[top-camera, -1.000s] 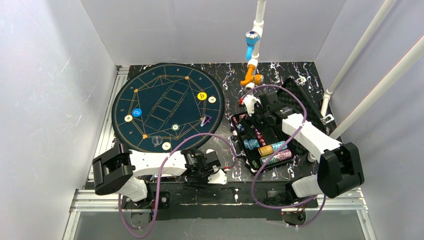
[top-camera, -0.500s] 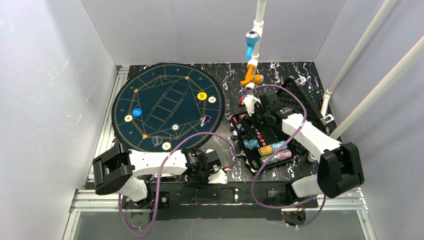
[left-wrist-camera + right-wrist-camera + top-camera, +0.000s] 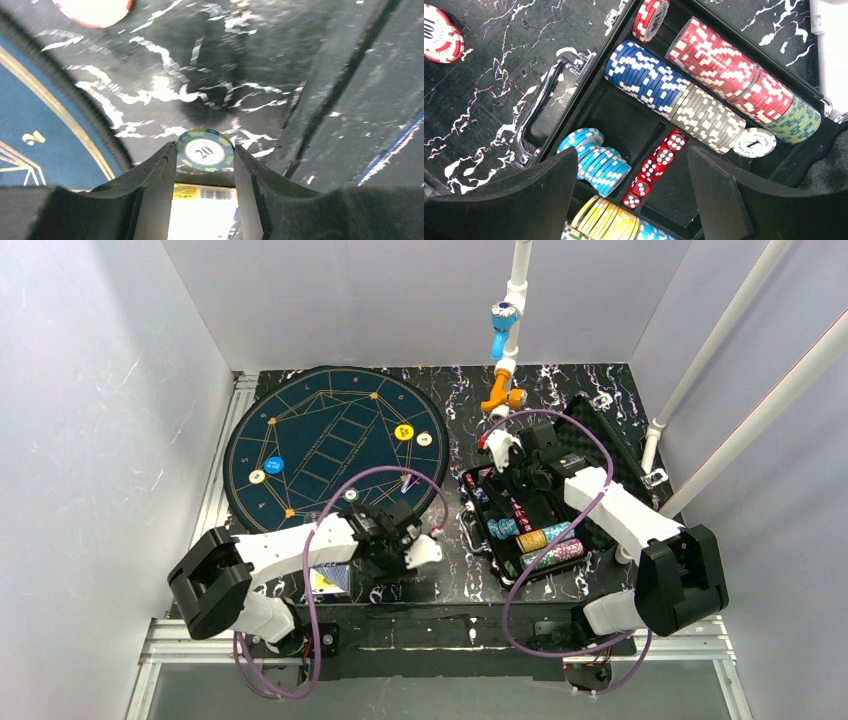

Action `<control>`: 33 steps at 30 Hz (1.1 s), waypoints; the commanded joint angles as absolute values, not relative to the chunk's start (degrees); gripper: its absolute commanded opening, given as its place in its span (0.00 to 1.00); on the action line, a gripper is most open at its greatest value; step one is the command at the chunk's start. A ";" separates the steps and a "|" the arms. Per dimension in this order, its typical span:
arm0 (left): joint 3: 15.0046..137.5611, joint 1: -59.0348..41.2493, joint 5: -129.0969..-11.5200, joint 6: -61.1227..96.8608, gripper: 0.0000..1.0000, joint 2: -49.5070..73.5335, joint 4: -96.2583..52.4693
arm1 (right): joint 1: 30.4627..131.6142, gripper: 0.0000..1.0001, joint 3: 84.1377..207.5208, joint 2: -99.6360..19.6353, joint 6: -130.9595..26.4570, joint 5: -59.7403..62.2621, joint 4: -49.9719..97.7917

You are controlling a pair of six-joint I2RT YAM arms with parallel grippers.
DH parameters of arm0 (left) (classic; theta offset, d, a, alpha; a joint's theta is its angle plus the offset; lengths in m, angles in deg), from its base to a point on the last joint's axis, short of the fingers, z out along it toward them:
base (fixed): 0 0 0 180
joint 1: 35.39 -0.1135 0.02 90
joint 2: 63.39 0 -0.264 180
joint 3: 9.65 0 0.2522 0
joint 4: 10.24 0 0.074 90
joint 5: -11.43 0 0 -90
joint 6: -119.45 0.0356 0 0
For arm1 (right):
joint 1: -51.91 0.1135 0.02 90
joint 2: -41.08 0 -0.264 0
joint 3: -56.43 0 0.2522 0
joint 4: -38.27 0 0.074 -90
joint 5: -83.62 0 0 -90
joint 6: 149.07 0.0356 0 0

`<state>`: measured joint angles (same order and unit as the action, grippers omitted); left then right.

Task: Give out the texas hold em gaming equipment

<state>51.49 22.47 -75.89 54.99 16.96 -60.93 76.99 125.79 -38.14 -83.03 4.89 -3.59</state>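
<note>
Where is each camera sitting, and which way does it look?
Top external: above, behind the arms, looking down at mat and case; both arms show.
Left wrist: on the left end effector, facing the table; its fingers pinch a green-edged chip.
Right wrist: on the right end effector, looking into the case; fingers show.
Shared: top and right wrist see the case.

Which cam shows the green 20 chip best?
Left wrist: the green chip sits sharp between the fingertips of the left gripper, its 20 readable. Top external shows that gripper, but the chip is too small to make out. Right wrist shows only the open case, not this chip.
</note>
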 commanded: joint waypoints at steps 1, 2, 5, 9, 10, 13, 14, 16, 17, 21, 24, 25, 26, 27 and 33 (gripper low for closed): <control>53.57 13.68 -73.58 57.28 0.30 12.91 -63.93 | 76.61 0.88 125.87 -37.32 -82.80 5.30 -2.04; 54.03 11.02 -72.95 58.09 0.30 12.59 -64.42 | 76.61 0.88 125.86 -37.32 -82.80 5.31 -2.07; 56.32 2.28 -70.75 60.37 0.29 12.62 -66.56 | 76.61 0.88 125.83 -37.32 -82.80 5.31 -2.07; 58.50 -9.05 -68.28 64.56 0.29 12.73 -68.18 | 76.61 0.88 125.85 -37.32 -82.75 5.31 -2.06; 59.04 -11.93 -67.80 65.58 0.29 12.90 -68.54 | 76.61 0.88 125.84 -37.31 -82.77 5.31 -2.11; 60.94 -19.53 -65.88 68.64 0.29 14.12 -70.31 | 76.61 0.88 125.84 -37.25 -82.79 5.39 -2.08; 61.30 -21.47 -65.49 69.51 0.29 14.39 -70.72 | 76.61 0.88 125.85 -37.33 -82.76 5.40 -2.12; 61.54 -25.23 -64.86 71.06 0.29 14.81 -71.24 | 76.61 0.88 125.89 -37.25 -82.78 5.40 -2.13; 61.54 -26.96 -64.60 71.77 0.28 15.01 -71.54 | 76.61 0.88 125.84 -37.23 -82.84 5.41 -2.17; 61.44 -32.99 -63.67 74.21 0.28 15.98 -72.33 | 76.61 0.88 125.88 -37.06 -82.80 5.48 -2.15; 60.93 -36.89 -63.83 75.67 0.28 17.22 -72.09 | 76.61 0.88 125.88 -37.01 -82.80 5.49 -2.13; 60.93 -38.14 -63.99 75.87 0.29 17.86 -71.93 | 76.61 0.88 125.84 -36.97 -82.80 5.49 -2.15; 61.16 -39.20 -64.06 76.16 0.29 18.76 -71.76 | 76.61 0.88 125.84 -36.97 -82.80 5.55 -2.15; 61.30 -40.13 -64.14 76.61 0.29 19.62 -71.54 | 76.61 0.88 125.86 -36.89 -82.80 5.57 -2.14; 59.83 -42.33 -64.58 78.48 0.29 21.30 -69.26 | 76.61 0.88 125.90 -36.96 -82.80 5.45 -2.17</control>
